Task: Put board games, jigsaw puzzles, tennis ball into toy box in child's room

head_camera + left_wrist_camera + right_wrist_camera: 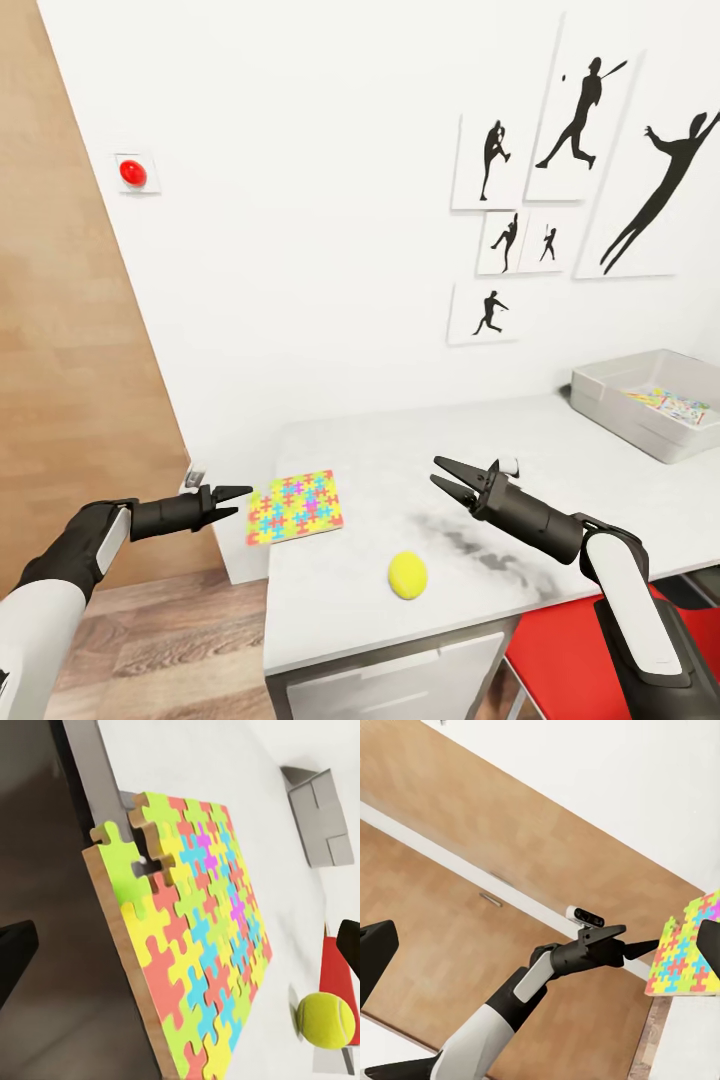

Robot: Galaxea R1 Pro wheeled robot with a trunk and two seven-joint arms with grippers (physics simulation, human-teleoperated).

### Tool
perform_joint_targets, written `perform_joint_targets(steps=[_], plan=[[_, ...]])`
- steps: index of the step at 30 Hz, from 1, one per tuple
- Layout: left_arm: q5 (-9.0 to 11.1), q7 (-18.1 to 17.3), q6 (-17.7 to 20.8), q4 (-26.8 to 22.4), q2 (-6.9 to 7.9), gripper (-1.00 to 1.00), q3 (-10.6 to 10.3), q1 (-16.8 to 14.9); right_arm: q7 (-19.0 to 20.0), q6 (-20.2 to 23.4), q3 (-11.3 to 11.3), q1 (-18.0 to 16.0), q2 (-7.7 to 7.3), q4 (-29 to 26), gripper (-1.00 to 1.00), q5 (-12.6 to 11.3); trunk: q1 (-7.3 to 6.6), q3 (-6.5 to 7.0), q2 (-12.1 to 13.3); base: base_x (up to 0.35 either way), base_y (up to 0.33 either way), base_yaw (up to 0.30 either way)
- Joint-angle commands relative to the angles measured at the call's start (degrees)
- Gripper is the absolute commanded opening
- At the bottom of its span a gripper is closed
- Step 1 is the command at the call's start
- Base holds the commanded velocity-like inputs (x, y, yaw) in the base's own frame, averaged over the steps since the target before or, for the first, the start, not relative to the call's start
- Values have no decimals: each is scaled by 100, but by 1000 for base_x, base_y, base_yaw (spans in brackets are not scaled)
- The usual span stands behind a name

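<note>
A square jigsaw puzzle in bright interlocking colours lies flat at the table's left end, one corner jutting past the edge. My left gripper hovers open just left of it, at the same height, fingers pointing at its edge. A yellow tennis ball rests near the table's front edge. My right gripper is open and empty above the table, right of the puzzle and behind the ball. The pale grey toy box stands at the far right with a colourful flat box inside.
A wood-panelled door stands to the left, with plank floor below it. A red chair is tucked under the table by my right arm. Black silhouette posters and a red round fixture hang on the white wall.
</note>
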Motion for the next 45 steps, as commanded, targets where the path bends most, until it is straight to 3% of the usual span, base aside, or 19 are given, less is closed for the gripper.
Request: perform_joint_targets(steps=[1,39,45], plan=[[13,-8,34,1,-1,100,5,-4,44,22,-7,-6,0,1,100,37,0,-6,-3,0,-108,0],[13,-9,66,1,4,100,5,-4,42,22,-7,-6,0,1,100,37,0,-6,-3,0,-31,0],[13,-8,77,2,4,100,6,-4,44,22,-7,-6,0,1,100,38,131,-113,-244,0,0,0]])
